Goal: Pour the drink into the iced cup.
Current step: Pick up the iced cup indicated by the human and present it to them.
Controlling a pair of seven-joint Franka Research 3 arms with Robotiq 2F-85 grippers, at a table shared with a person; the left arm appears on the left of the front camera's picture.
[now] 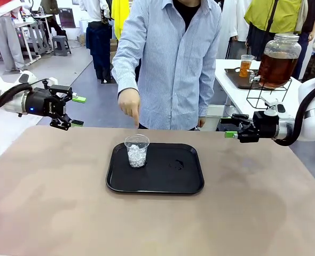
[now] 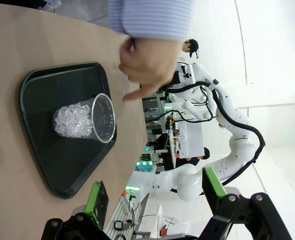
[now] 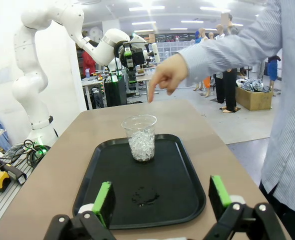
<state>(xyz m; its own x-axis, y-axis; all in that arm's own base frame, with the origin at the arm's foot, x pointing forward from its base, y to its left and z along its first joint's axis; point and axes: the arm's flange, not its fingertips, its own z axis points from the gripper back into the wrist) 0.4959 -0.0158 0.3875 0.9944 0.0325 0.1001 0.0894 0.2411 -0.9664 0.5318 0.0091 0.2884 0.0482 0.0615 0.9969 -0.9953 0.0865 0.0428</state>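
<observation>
The iced cup (image 1: 136, 151), clear plastic and part full of ice cubes, stands upright on the left of a black tray (image 1: 163, 184). A person's hand (image 1: 130, 104) points down just behind it. Amber drink shows in a small cup (image 1: 246, 65) and a big glass jar (image 1: 277, 61) on the white table at the back right. My left gripper (image 1: 75, 111) hangs open and empty above the table's far left. My right gripper (image 1: 229, 127) is open and empty at the far right. The wrist views show the cup (image 2: 85, 120) (image 3: 141, 137) well ahead of the open grippers (image 2: 155, 195) (image 3: 160, 197).
A small wet patch (image 1: 176, 164) lies on the tray to the right of the cup. The person in a striped shirt (image 1: 173, 58) stands at the far edge. Brown tabletop (image 1: 50, 202) lies bare around the tray.
</observation>
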